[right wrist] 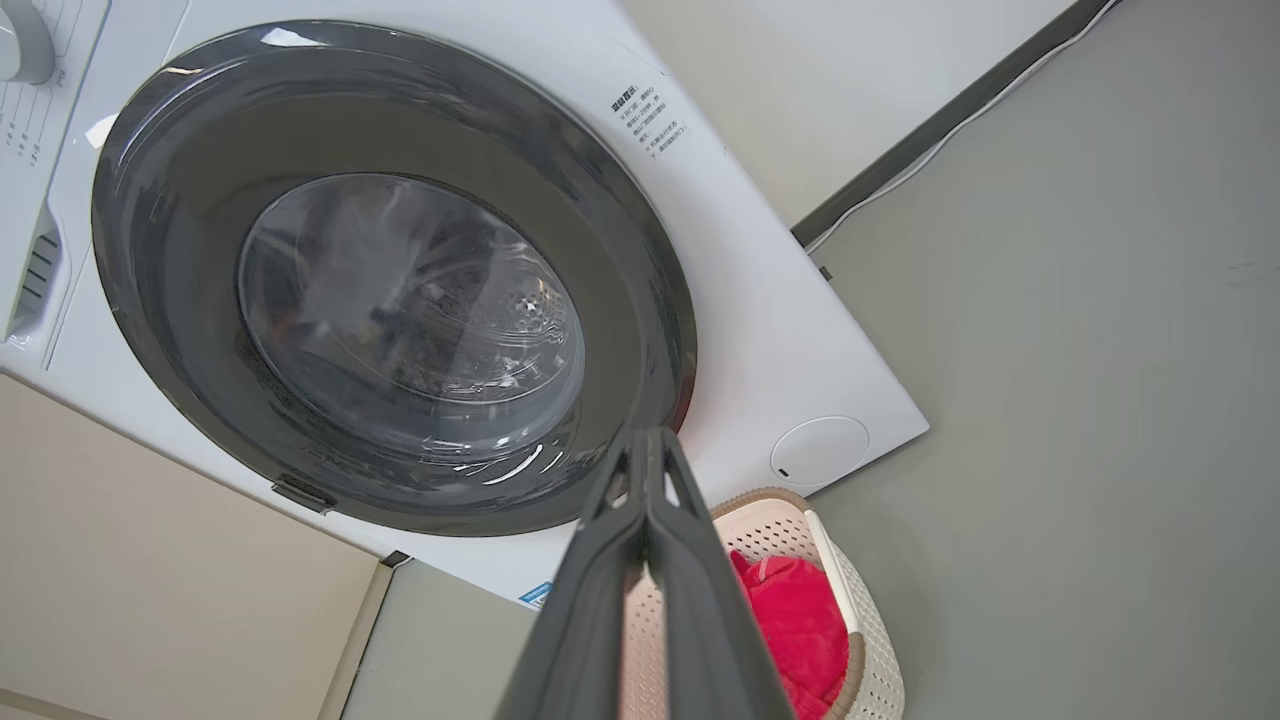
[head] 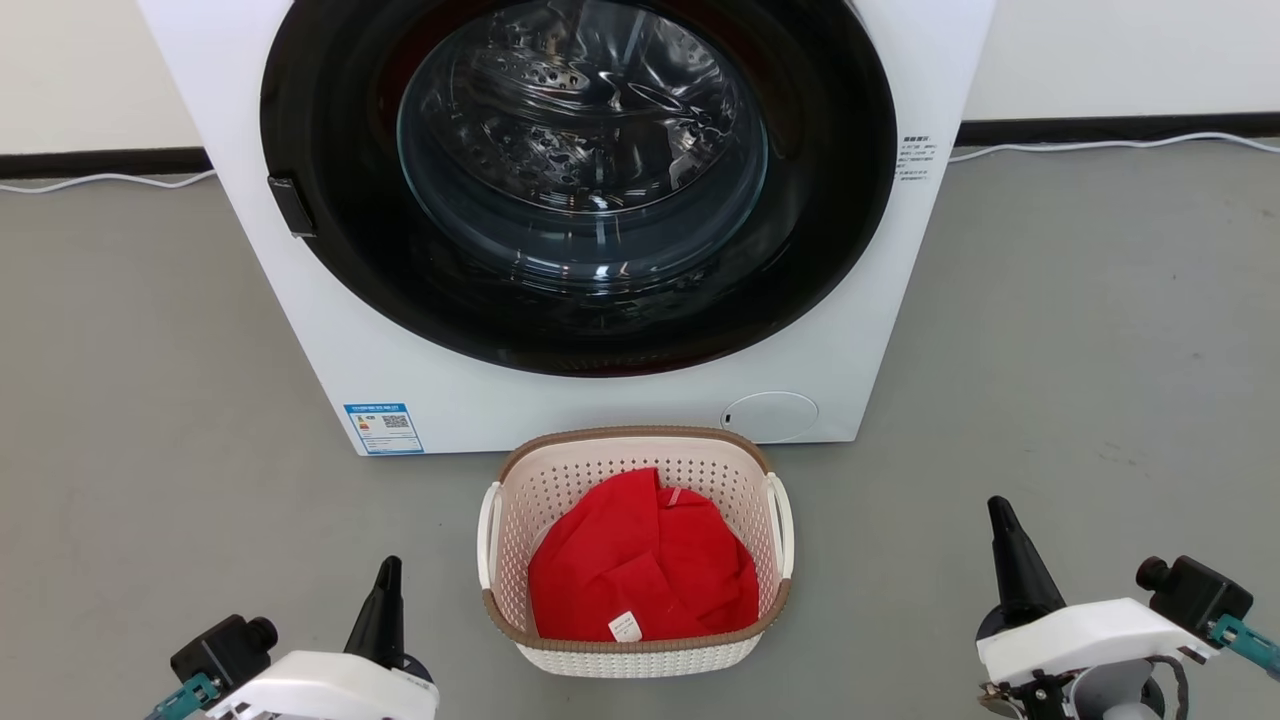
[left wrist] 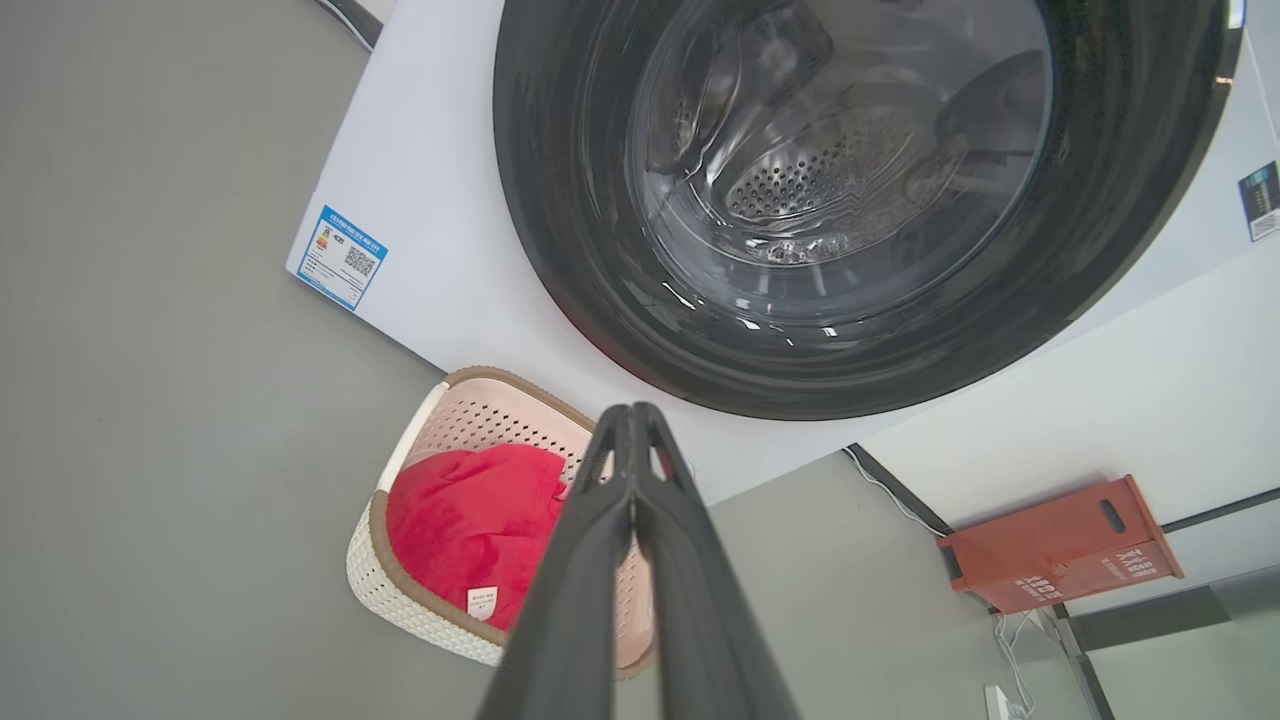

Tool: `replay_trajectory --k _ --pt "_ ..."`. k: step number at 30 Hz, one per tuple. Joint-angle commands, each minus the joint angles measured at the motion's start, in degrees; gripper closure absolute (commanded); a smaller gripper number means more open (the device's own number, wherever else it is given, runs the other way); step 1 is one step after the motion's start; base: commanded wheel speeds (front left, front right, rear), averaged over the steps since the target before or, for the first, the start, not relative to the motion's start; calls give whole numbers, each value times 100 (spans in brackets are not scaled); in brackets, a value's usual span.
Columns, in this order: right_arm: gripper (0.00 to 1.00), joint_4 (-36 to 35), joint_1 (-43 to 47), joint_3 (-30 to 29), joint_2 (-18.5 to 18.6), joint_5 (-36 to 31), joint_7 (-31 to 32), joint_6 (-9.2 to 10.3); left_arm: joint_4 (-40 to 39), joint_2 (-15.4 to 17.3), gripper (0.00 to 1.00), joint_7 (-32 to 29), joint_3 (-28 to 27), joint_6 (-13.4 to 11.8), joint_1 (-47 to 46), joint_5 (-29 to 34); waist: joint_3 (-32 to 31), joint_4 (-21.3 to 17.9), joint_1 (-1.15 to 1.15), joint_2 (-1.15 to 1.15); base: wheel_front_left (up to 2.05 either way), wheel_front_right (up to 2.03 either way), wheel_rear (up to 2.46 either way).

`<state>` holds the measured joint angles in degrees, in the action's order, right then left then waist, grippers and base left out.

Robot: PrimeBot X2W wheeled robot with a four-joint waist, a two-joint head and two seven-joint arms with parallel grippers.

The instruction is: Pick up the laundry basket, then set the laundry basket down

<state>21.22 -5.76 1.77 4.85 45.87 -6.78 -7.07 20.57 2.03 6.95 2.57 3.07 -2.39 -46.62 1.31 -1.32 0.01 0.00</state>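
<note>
Laundry basket [head: 636, 658] close before washing machine [head: 300, 330], grey floor [head: 150, 450] both sides.

Washing machine [head: 400, 350] is standing just behind the laundry basket [head: 636, 660], closing off the far rim. Grey floor [head: 200, 450] is lying open on both sides, so the left loop handle [head: 487, 535] and the right loop handle [head: 781, 525] are sitting exposed sideways. Red cloth [head: 640, 570] is filling the inside. Left gripper [head: 388, 565] and right gripper [head: 1000, 505] are hanging well apart from the basket, with bare floor between.
</note>
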Motion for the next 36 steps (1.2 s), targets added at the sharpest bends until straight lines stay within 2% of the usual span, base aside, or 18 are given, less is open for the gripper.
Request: replay_trajectory --k 1,36 --pt "100 -189 -133 -14 16 197 61 -16 -181 42 100 -60 -118 63 -231 -194 -3 3 -1 0 0 0 0" --pt "100 -433 -91 -392 -82 2234 646 -28 -397 62 100 -651 -482 237 -300 -2200 -54 63 -1 0 0 0 0"
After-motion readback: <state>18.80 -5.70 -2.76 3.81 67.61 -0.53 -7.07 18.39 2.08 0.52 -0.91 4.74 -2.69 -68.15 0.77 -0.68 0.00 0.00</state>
